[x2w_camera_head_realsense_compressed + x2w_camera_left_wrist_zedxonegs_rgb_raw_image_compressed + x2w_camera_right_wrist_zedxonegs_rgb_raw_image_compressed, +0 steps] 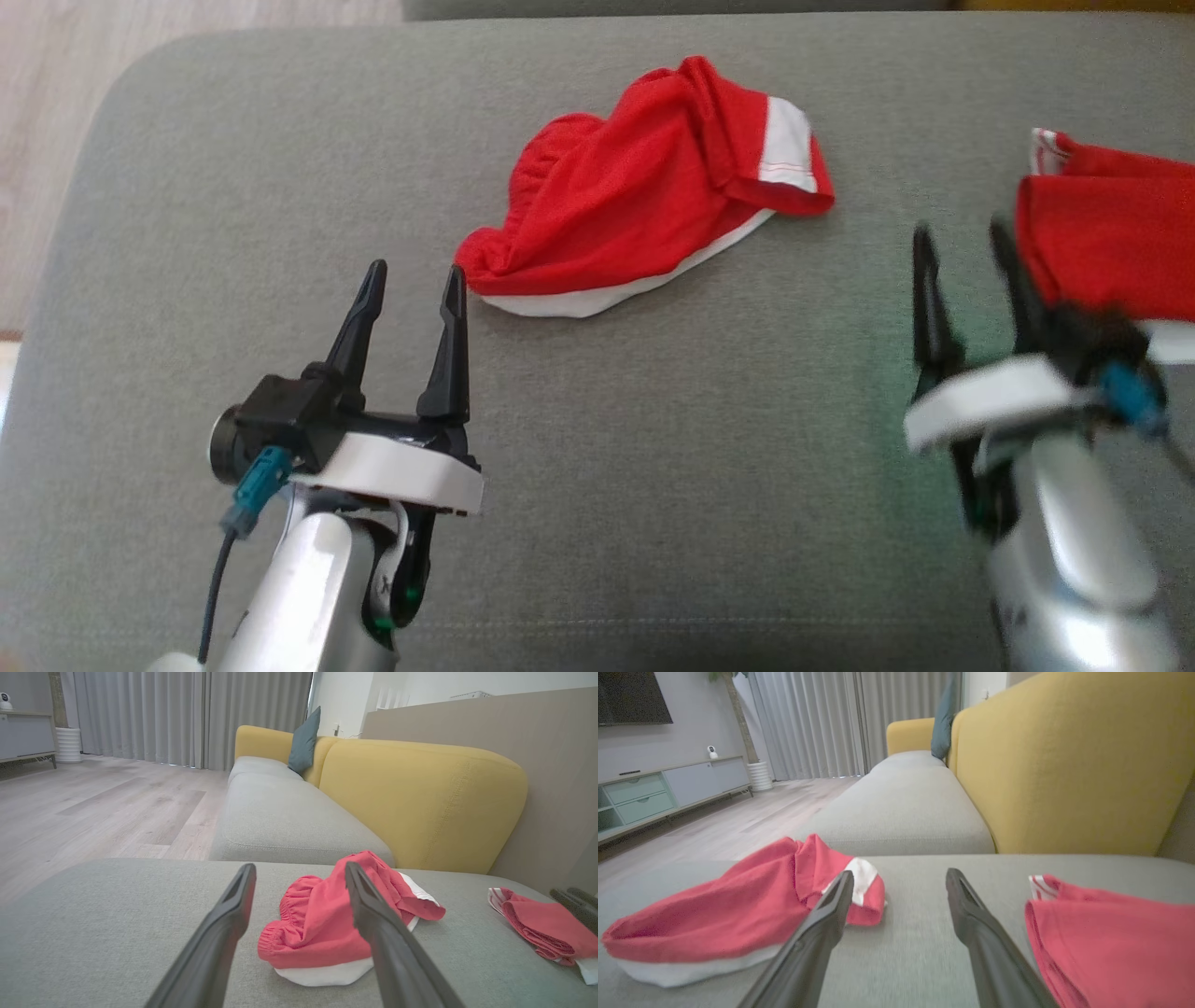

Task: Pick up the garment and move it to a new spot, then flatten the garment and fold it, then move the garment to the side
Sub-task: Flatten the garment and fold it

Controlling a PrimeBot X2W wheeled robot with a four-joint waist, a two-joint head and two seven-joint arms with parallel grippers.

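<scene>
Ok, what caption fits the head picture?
Left gripper and right gripper open over grey cushion; crumpled red garment ahead, second red garment at right.

left gripper (415, 271), two long black fingers on a white-plated silver wrist: lower left of frame, fingers pointing up, spread apart, holding nothing | right gripper (962, 233), same build: lower right of frame, blurred, fingers parted, empty

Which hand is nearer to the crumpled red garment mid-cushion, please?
Left. The left hand sits just left of the crumpled garment; the right hand is farther off, beside the folded garment.
</scene>
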